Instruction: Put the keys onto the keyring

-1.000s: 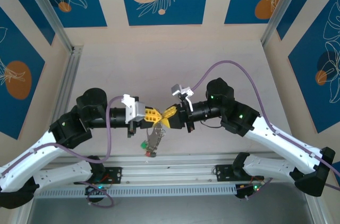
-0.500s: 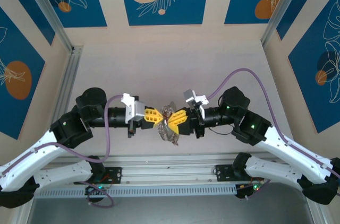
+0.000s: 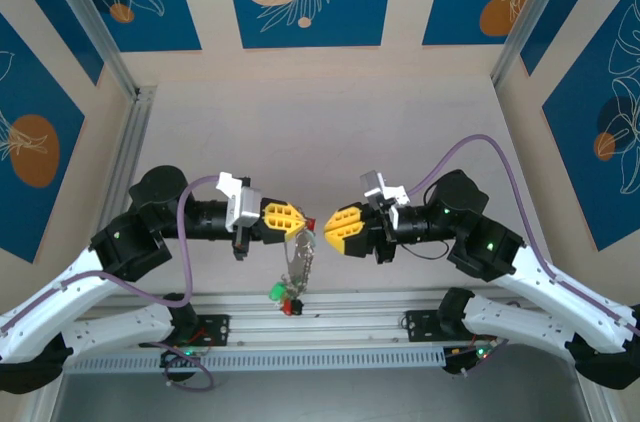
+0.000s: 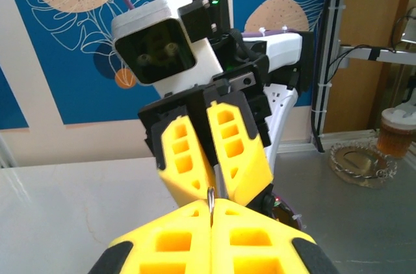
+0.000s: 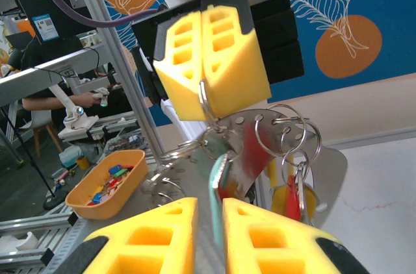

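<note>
We see the left gripper (image 3: 304, 224) pinched tight on the top of the keyring (image 3: 300, 254), which hangs below it over the surface (image 3: 330, 132), keys (image 3: 283, 294) dangling at its lower end. The right gripper (image 3: 331, 226) faces it just beside, jaws narrowly parted, holding nothing.

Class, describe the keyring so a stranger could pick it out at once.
Find the left gripper over the table's near side. From its yellow fingers hangs the keyring: a flat shiny metal plate with small rings along its edge, marked by green and red keys at its bottom.
</note>
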Tool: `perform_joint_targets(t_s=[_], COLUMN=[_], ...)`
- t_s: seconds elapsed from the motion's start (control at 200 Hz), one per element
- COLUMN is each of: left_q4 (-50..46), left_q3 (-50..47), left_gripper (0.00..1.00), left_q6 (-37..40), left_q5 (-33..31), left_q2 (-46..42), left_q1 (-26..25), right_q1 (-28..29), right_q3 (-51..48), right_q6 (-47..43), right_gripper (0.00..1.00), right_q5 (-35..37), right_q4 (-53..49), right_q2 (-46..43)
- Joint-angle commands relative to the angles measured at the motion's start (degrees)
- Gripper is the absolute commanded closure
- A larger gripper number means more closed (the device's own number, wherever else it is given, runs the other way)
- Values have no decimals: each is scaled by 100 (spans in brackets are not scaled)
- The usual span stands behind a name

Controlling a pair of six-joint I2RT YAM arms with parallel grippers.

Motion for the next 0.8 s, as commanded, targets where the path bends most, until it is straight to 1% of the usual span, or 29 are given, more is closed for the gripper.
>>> perform_joint_targets(t_s=[0.0,0.265,0.455,0.56,0.695,0.795], left_q4=[469,504,549,539,539,530], left_q3=[140,99,47,55,86,102], left_gripper=[100,100,100,100,100,100], left_q6=[-117,-144,-135,-125,-134,-135], left_q5=[320,430,331,341,391,419], left_q2=[-3,59,50,68,109,127], left_q1=[-46,-49,-36,-37,-37,-37], right_q1=[90,218,241,244,226,210], right_q3=[141,221,183,168,132,136], right_q6=[-122,-240,-329,-289,-246,-228], right_gripper=[81,85,85,81,70,65], right_q5=[-178,-355,-234,-300,-237,-226], right_q4=[126,476,421,428,459,478], right_q2=[188,340,250,293,276,258])
